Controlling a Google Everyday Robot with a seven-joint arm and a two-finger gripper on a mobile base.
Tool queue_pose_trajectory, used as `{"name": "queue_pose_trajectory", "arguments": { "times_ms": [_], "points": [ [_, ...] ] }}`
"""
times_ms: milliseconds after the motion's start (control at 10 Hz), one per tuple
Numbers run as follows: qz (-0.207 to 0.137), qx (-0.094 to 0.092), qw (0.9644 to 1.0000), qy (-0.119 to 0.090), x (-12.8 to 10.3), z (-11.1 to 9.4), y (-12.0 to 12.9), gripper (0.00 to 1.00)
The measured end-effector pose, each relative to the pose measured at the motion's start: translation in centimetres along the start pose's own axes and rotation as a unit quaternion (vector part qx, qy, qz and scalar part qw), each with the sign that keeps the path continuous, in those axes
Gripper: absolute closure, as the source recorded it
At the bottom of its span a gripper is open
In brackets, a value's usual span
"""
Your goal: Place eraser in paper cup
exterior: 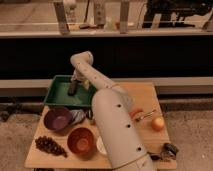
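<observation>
Paper cup (102,146) beside orange bowl (81,141) — gripper (73,88) low over green tray (53,94).

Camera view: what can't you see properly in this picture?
In the camera view:
Gripper, low over the green tray: too small to show any eraser in it.
White object by the orange bowl: mostly hidden behind the arm, maybe the paper cup.
Dark thing at the table's right corner: blurred.

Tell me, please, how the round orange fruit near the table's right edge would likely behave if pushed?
The round fruit would probably roll, since it looks near-spherical and sits loose on the wooden table. It lies close to the right edge, so a push could send it off. The hand is over the green tray, far from it.
</observation>
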Motion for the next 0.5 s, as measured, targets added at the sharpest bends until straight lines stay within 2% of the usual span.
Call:
{"name": "queue_pose_trajectory", "arguments": {
  "times_ms": [500],
  "points": [
    [-0.058,0.012,0.9981,-0.016,-1.3,0.4,-1.2,0.20]
  ]
}}
